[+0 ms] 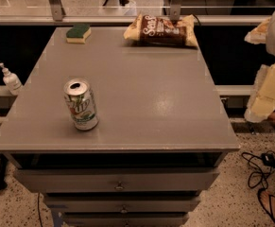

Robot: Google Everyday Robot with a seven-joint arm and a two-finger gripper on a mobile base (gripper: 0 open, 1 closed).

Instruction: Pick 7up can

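Observation:
The 7up can (81,104) stands upright on the grey table top (160,108), near the front left. It is silver-white with a green lower band, a red-green logo and an open silver top. My gripper (264,103) shows as pale cream parts at the right edge of the camera view, beyond the table's right side and far right of the can. It holds nothing that I can see.
A brown and yellow chip bag (161,30) lies at the table's back right. A green and yellow sponge (78,33) sits at the back left. A pump bottle (9,79) stands on a ledge left of the table. Drawers (118,183) are below; cables (264,167) lie on the floor at the right.

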